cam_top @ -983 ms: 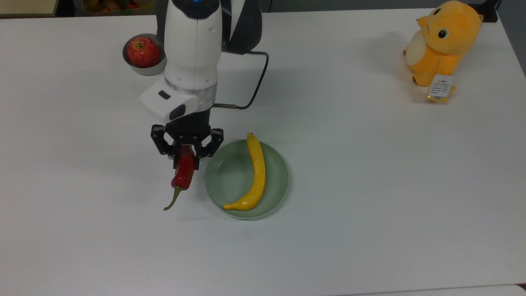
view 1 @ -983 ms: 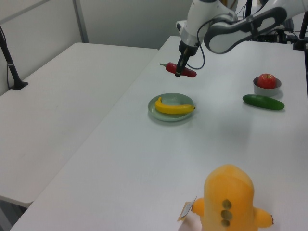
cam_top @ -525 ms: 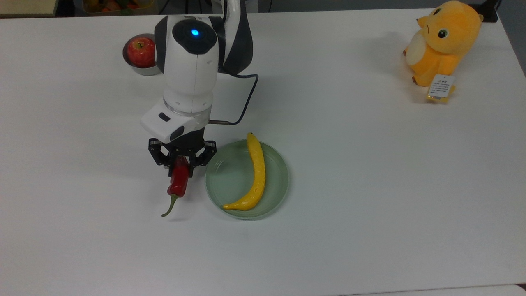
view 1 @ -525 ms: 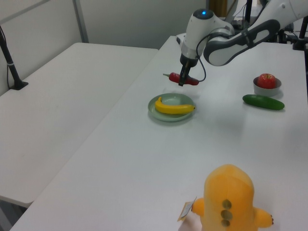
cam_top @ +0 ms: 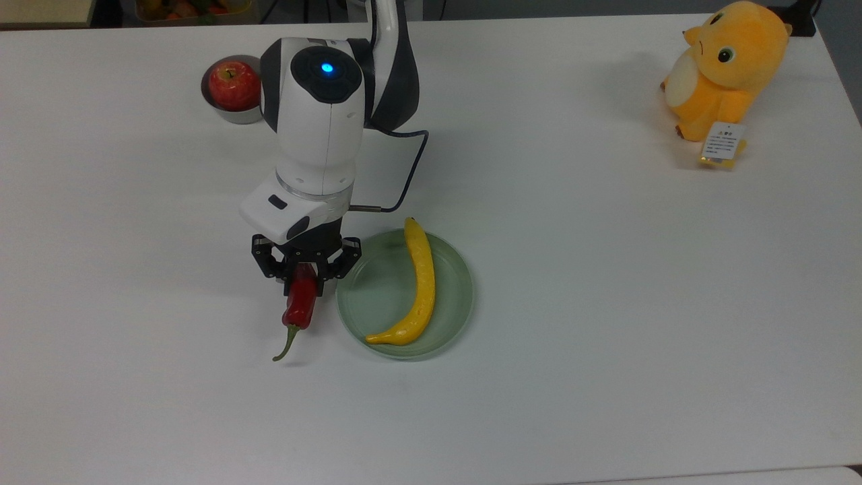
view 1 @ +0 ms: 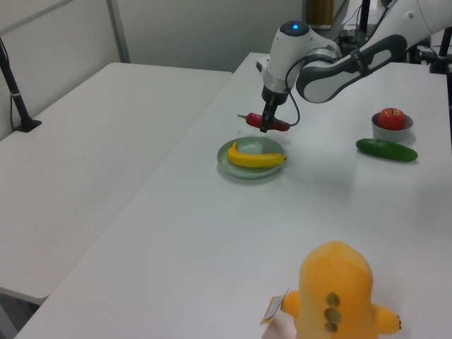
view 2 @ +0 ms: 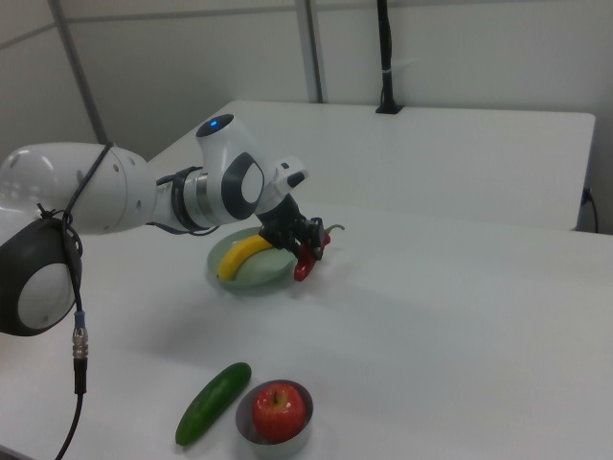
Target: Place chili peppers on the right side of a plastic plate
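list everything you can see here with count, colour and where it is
chili pepper: 1, dark red with green stem, held in the gripper at the top view's left of the plate
plate: 1, pale green, mid table
banana: 1, yellow, lying on the plate
apple: 1, red, in the bowl
bowl: 1, metal, top view's upper left
cucumber: 1, dark green, beside the bowl
plush toy: 1, orange, top view's upper right
table: 1, white
gripper: 1, black, closed on the chili

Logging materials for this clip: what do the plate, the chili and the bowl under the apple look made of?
Plate: pale green, slightly see-through, smooth; probably plastic.
Chili: glossy dark red with a thin green stem; real or a replica, cannot tell.
Bowl: grey with a dull sheen; likely metal.
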`<state>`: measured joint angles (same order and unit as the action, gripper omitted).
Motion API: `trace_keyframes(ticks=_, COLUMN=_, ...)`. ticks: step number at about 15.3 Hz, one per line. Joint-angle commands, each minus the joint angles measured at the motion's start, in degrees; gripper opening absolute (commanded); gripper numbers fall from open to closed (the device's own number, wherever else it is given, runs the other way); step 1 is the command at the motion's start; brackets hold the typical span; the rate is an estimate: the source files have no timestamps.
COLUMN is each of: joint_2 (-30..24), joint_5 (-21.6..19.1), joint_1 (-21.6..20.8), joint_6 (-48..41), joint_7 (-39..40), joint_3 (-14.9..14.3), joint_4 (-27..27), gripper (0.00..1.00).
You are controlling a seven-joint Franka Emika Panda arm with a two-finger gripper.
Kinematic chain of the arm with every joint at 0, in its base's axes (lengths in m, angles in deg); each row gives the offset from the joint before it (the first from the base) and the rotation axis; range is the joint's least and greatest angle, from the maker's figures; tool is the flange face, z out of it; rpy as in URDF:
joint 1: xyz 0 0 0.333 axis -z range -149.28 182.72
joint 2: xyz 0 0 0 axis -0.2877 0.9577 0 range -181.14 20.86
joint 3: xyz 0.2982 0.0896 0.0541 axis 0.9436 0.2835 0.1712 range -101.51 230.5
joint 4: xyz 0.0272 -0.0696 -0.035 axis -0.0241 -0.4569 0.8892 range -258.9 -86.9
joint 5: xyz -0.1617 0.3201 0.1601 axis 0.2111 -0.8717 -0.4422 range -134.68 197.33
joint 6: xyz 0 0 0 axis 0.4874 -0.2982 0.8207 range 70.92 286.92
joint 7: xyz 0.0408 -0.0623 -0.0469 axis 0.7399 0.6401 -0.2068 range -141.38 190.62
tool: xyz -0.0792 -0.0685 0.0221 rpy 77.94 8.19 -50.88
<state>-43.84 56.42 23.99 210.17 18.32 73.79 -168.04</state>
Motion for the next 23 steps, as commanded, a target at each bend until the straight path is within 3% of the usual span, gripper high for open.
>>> trace_keyframes(ticks=1, joint_2=1.9, joint_5=1.0, joint_1=-0.2, joint_6=1.1, joint_7=-3.9, joint_3=0.3, joint_4=2.9, gripper=0.77)
trace_keyframes(ticks=2, joint_2=2.0, joint_5=1.1, joint_1=-0.3, joint_6=1.1, joint_7=-3.9, joint_3=0.3, joint_4=2.9, gripper=1.00)
trace_keyframes(ticks=10, joint_2=1.4, joint_5=0.7, joint_1=-0.2, joint_6=0.9, joint_7=-3.9, joint_3=0.6, joint_4=2.9, gripper=1.00)
trace_keyframes(ticks=13, joint_2=-3.2, joint_5=-0.4, joint_1=0.2, joint_6=-1.7, joint_7=-3.9, joint_3=1.5, joint_4=2.1, gripper=1.00)
trace_keyframes(ticks=16, joint_2=-8.2, joint_5=-0.9, joint_1=0.0, joint_6=-10.8, joint_7=-4.0, joint_3=2.3, joint_4=0.9, gripper=1.00)
trace_keyframes(ticks=19, joint_2=-12.1, joint_5=-5.0, joint_1=-0.5, joint_6=-21.2, joint_7=-4.1, joint_3=3.6, joint_4=1.0, gripper=1.00)
trace_keyframes(ticks=23, joint_2=-18.3, joint_5=-13.9, joint_1=-1.7, joint_6=-27.6, joint_7=-4.0, joint_3=4.0, joint_4=-0.2, gripper=1.00)
